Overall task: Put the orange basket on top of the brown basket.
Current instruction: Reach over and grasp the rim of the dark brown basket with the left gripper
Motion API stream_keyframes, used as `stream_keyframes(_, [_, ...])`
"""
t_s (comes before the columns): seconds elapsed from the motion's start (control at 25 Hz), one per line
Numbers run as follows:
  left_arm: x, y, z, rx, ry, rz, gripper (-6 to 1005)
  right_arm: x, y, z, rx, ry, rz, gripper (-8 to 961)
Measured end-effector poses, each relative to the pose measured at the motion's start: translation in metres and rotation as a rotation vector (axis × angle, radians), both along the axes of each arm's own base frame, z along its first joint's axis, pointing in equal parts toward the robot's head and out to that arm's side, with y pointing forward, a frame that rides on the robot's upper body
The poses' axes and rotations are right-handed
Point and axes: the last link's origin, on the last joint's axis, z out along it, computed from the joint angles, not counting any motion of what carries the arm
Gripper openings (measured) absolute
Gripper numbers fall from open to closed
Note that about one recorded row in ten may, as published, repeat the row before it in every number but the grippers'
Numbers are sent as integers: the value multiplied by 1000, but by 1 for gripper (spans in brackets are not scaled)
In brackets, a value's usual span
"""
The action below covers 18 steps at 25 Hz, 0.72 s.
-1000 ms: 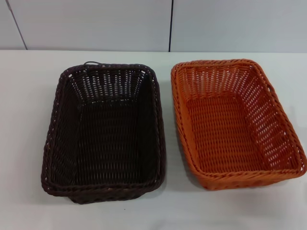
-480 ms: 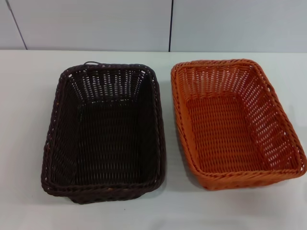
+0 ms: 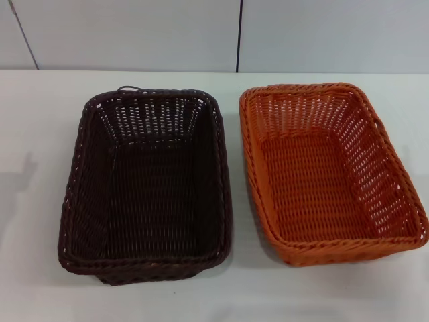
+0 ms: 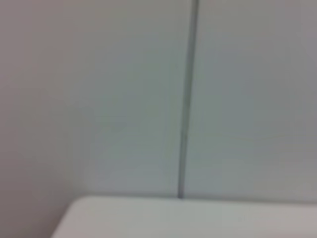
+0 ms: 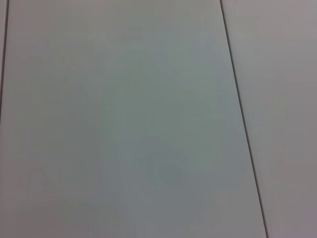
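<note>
You have two baskets side by side on a white table [image 3: 27, 268], both sitting upright with their open tops facing up. The brown basket [image 3: 149, 184] lies on the robot's left, the orange basket [image 3: 328, 171] on its right. A narrow strip of bare table runs between them; their near rims come close but do not touch.

Each basket's long axis runs from the near edge of the table toward the wall [image 3: 134, 33], with the short ends facing you and the wall. The orange one is turned slightly, so its near end swings out to the right and reaches almost to the right border of the head view. The brown one sits close to square, only a little skewed.

You have open table to the left of the brown basket, a band in front of both, and a strip behind them up to the wall.

Neither pincer appears in any view, so you cannot tell how far either is open or whether it holds anything. The left wrist view shows only wall panels with a seam and a table edge [image 4: 188, 210]; the right wrist view shows only plain panels.
</note>
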Motion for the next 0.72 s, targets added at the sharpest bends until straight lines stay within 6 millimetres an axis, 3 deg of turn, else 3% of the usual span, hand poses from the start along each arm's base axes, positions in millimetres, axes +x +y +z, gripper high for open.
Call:
stream_keyframes(0.04, [19, 2, -4, -86, 31, 42, 794, 0, 0, 0, 0, 0, 0, 817])
stream_keyframes(0.08, [19, 2, -4, -86, 31, 42, 794, 0, 0, 0, 0, 0, 0, 817])
stream_keyframes(0.16, [47, 6, -12, -203, 64, 66, 794, -1, 2, 0, -1, -2, 5, 816])
stream_keyframes(0.2, [47, 6, -12, -203, 64, 66, 794, -2, 3, 0, -3, -2, 5, 816])
stream_keyframes(0.32, [77, 12, -22, -348, 78, 73, 793, -2, 4, -1, -10, -3, 4, 815])
stream_keyframes(0.52, [100, 16, -30, -441, 85, 56, 792, -1, 5, -4, -27, -4, -6, 813])
stream_keyframes(0.72, [104, 13, -39, -490, 76, 68, 791, 2, 3, -4, -29, -4, -14, 812])
